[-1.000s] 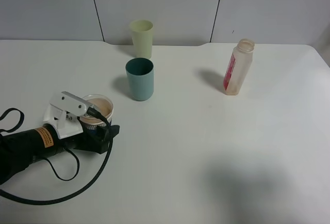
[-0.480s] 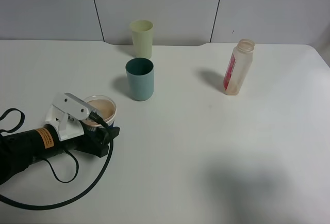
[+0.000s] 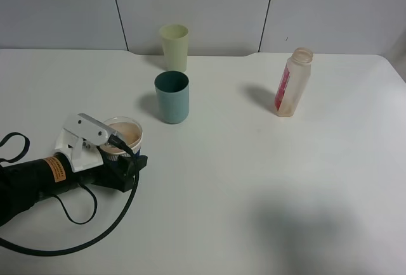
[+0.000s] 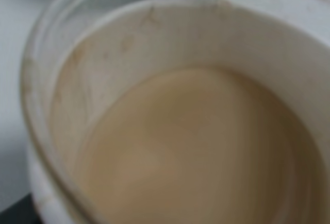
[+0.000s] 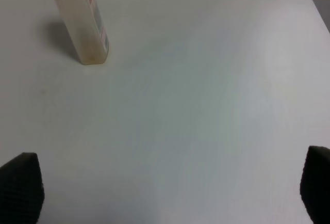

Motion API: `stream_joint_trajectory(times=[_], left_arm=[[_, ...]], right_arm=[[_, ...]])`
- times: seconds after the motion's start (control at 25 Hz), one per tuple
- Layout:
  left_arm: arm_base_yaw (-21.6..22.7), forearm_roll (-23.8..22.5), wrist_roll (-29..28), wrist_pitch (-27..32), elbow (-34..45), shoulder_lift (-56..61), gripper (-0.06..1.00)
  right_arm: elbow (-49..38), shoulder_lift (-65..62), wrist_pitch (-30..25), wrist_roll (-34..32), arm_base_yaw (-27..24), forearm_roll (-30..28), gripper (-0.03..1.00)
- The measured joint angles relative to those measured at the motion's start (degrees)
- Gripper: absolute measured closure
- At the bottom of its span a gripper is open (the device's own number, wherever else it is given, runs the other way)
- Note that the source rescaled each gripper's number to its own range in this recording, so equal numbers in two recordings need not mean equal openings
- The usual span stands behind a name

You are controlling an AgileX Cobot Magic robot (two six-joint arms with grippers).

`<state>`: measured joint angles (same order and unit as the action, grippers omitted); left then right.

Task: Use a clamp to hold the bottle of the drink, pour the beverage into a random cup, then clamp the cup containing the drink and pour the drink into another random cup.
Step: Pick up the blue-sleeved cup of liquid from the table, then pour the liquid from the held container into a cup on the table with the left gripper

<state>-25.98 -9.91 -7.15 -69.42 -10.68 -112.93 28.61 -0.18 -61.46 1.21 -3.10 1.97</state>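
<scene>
Left clamp [image 3: 117,145]: pinching the blue-and-white cup [image 3: 125,134], toward the table's [image 3: 254,192] left edge;
Right clamp [image 5: 167,188]: spread wide, empty;
Risk: cup fairly full; a jerky lift could spill before the teal cup [image 3: 172,97]

Robot lab test station: plain white table [image 3: 266,173], grey partition panels [image 3: 203,2] behind, cabled black arm [image 3: 28,185].

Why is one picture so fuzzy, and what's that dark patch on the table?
Left wrist view: the cup sits too close to the lens, so cup and tan drink blur. Exterior high view: sharp; a broad soft shadow darkens the white table, cause unseen, and the bottle casts a small one.
</scene>
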Motion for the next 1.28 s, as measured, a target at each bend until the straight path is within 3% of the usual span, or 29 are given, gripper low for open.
stream_joint_trajectory(times=[0.28,0.32,0.36,0.92,1.28], left_arm=[[0.0,1.1,-2.6,0.4,0.0,2.1,0.81],[0.0,1.5,-3.0,0.5,0.0,2.6,0.94],[0.0,1.7,-3.2,0.6,0.0,3.0,0.94],[0.0,4.0,-3.8,0.8,0.0,6.0,0.94],[0.0,7.8,-3.8,0.8,0.0,14.3,0.94]], right_arm=[[0.0,0.0,0.0,0.0,0.0,0.0,-0.03],[0.0,0.0,0.0,0.0,0.0,0.0,-0.03],[0.0,0.0,0.0,0.0,0.0,0.0,-0.03],[0.0,0.0,0.0,0.0,0.0,0.0,-0.03],[0.0,0.0,0.0,0.0,0.0,0.0,-0.03]])
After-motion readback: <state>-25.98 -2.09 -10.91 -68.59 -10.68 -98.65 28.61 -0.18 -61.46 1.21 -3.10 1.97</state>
